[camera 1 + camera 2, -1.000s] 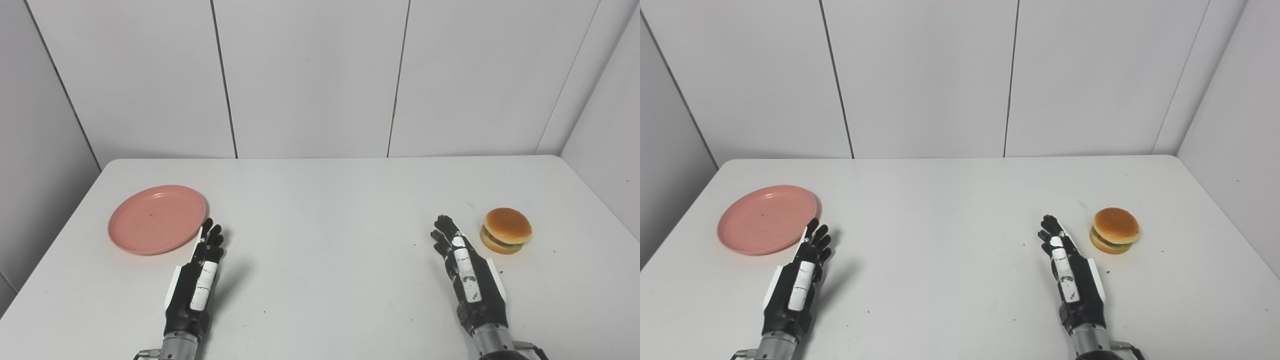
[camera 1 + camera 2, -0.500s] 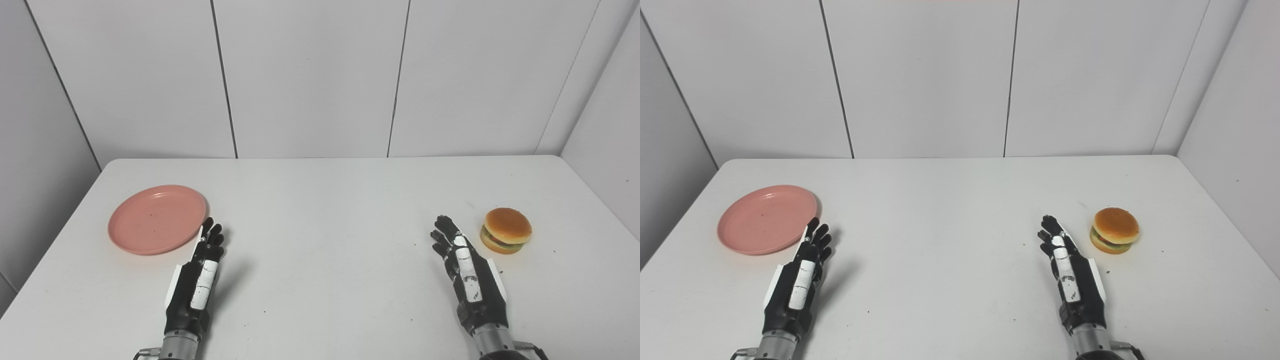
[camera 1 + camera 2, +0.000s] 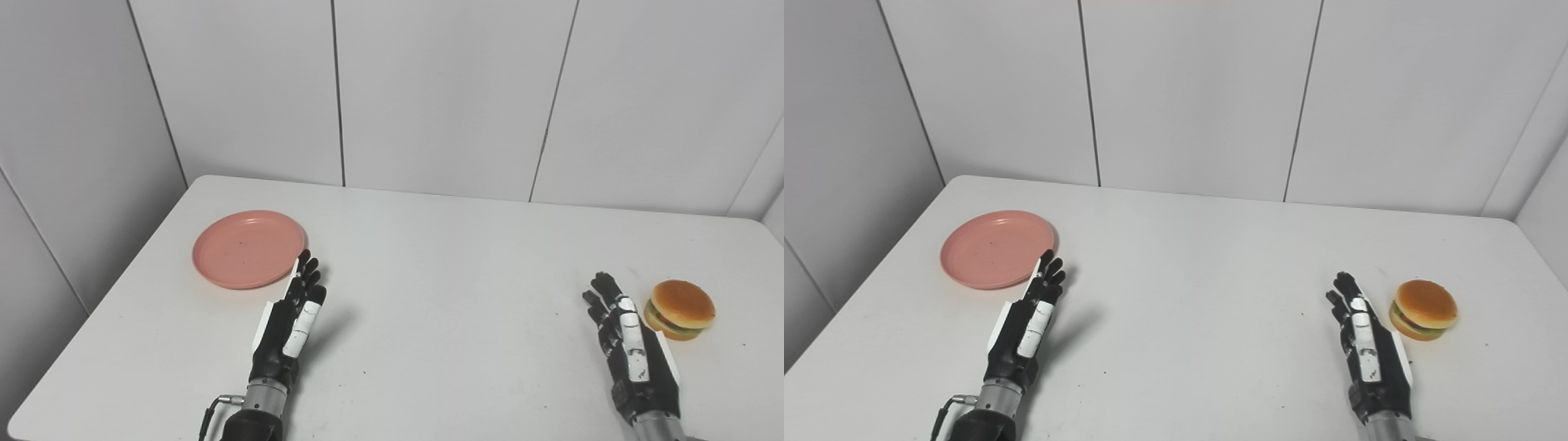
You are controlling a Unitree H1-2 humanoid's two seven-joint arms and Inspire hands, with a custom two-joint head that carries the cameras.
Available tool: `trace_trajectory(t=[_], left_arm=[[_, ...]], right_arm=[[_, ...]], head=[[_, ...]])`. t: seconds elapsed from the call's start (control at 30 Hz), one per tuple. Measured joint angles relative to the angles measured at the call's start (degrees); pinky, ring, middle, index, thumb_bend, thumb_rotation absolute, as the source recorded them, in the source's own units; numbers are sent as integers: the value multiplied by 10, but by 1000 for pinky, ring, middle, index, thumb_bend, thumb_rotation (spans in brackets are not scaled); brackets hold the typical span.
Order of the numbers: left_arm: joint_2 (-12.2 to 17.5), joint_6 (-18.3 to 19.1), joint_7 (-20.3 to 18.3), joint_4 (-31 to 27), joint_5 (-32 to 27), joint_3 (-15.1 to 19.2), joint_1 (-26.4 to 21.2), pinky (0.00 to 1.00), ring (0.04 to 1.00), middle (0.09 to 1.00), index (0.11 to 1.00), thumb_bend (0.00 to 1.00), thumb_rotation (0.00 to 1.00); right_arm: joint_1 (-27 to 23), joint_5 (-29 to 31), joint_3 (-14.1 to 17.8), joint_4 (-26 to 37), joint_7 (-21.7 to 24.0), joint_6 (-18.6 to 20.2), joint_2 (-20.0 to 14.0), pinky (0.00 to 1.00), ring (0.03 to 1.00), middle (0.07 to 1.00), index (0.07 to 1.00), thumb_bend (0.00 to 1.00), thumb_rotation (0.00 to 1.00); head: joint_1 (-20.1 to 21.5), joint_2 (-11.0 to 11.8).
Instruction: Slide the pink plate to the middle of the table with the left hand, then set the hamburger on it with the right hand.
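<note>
Pink plate far left, hamburger far right — both apart on the white table.
Left hand lies just beside the plate's near-right rim, fingers extended, holding nothing; right hand — likewise unclenched and empty — sits just left of the hamburger.

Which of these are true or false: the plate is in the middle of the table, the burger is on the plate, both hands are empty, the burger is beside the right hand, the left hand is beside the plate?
1. The plate is mid-table. False: it lies at the table's left.
2. The burger is on the plate. False: it sits on the table, far right.
3. Both hands are empty. True: left hand and right hand are open.
4. The burger is beside the right hand. True.
5. The left hand is beside the plate. True.
</note>
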State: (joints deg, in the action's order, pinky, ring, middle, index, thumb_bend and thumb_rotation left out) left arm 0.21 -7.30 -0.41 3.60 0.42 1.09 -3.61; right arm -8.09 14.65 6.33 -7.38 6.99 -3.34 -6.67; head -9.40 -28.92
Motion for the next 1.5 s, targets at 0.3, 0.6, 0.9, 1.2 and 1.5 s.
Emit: trace_trajectory(t=[0.3, 0.6, 0.9, 1.2, 1.5], left_arm=[[-10, -32, 5, 18, 26, -8, -11, 969, 1000, 1000, 1000, 805, 884], [-15, -59, 12, 33, 37, -9, -18, 966, 998, 1000, 1000, 809, 898], [-25, -91, 15, 70, 35, -21, -43, 972, 984, 999, 1000, 819, 900], [-26, -105, 15, 74, 32, -21, -45, 972, 985, 997, 1000, 823, 898], [-25, -105, 13, 73, 9, -18, -45, 991, 992, 997, 1000, 851, 880]], right_arm=[[-14, 12, 11, -33, 26, -43, -8, 1000, 948, 950, 913, 748, 916], [-19, 12, 14, -45, 33, -62, -10, 1000, 942, 952, 923, 735, 909], [-29, 16, 15, -56, 36, -74, -8, 1000, 955, 958, 922, 752, 891], [-32, 14, 15, -63, 36, -87, -9, 1000, 952, 956, 924, 774, 885], [-32, 11, 14, -63, 35, -87, -7, 1000, 954, 955, 925, 826, 872]], head=[[-33, 33], [-32, 59], [-29, 82], [-23, 90], [-13, 92]])
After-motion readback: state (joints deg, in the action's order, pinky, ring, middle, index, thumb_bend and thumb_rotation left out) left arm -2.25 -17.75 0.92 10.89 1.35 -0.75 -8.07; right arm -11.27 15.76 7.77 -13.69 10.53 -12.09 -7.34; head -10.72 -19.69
